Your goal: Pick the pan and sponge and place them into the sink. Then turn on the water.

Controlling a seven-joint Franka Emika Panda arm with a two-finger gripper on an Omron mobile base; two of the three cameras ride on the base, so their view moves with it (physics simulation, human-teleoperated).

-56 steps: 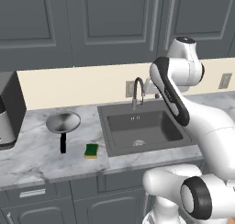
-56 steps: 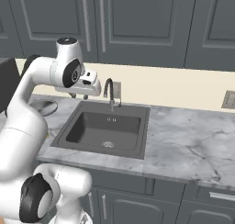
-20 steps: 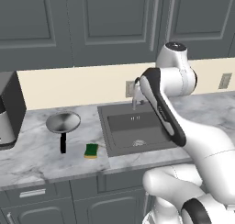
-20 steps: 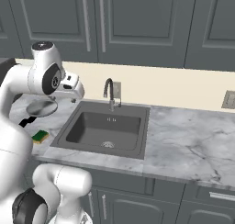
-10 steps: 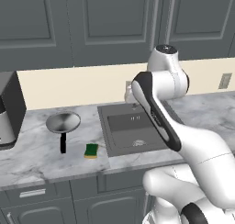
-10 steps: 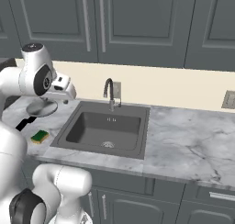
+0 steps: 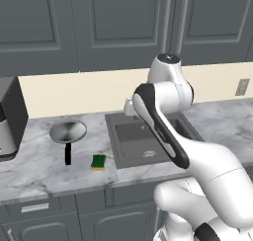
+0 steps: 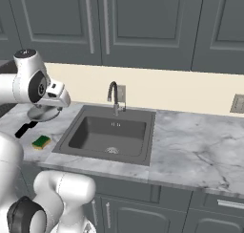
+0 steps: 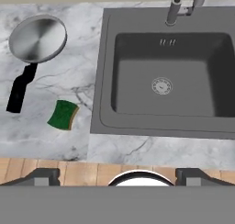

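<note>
The pan point(image 9: 37, 37) is seen resting on the marble desk point(image 9: 69, 126) left of the sink point(image 9: 167, 122), its black handle pointing toward the front edge, and the sponge point(image 9: 63, 114) lies flat just beside that handle's end, between the pan and the sink's rim. Neither has been lifted yet, and the basin is dry, with no stream falling from the faucet point(image 8: 113, 96).

The change is in the arm: over the last few seconds the wrist has been swung leftward, away from above the sink and toward the pan's side of the desk. The gripper point(image 9: 117, 175) is now carried high over the front of the sink, looking down on both items, its fingers point(image 9: 43, 175) spread wide with nothing between them.

This is judged to be the approach for the first pick, most likely the pan; all of the task remains undone.
</note>
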